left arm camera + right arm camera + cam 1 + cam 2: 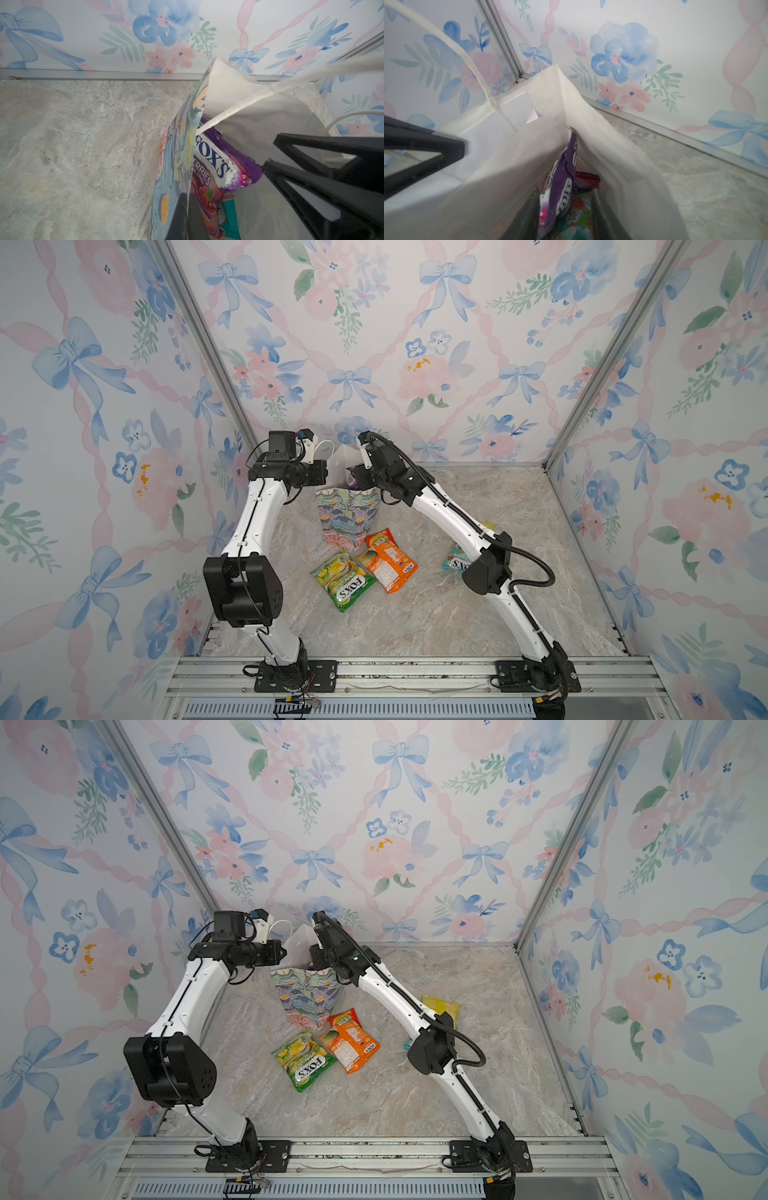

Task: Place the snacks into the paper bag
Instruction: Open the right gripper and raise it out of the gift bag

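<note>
The paper bag point(347, 510) is matt paper, printed outside with a brushy, painted look, and plain smooth white inside. Its handle point(475, 68) is white smooth cord. The purple packet point(216, 164), the green packet point(343, 580) and the orange packet point(388, 562) are glossy, crinkled plastic film. The table point(415, 614) looks like matt veined stone. My arms point(257, 506) wear smooth white plastic shells with matt black joints. The rail point(374, 672) at the front is grooved, brushed metal. The walls point(374, 344) are a smooth printed sheet.
</note>
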